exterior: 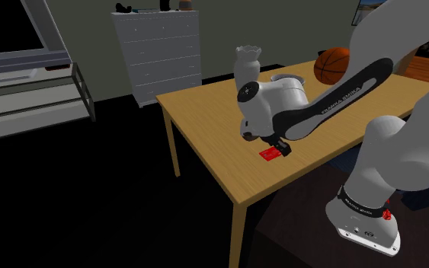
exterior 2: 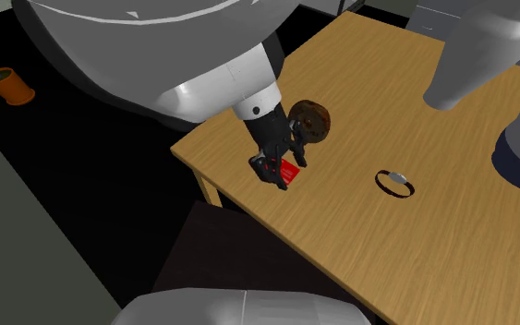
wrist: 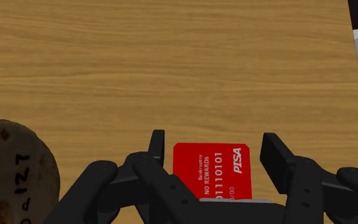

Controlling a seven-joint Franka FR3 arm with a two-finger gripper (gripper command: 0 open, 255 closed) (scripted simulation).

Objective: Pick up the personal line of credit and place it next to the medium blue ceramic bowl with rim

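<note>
Jaws open astride the flat red card [wrist: 212, 170] on the counter [wrist: 171, 63], I reckon they could skid off its thin edges.

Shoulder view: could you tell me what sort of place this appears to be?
Probably a room in a home, perhaps a bedroom: a white chest of drawers by the wall, a wooden table, a basketball on it.

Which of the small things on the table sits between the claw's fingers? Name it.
The red card, lying flat inside the open claw, untouched; the brown disc lies beside the claw, the dark ring farther off.
</note>
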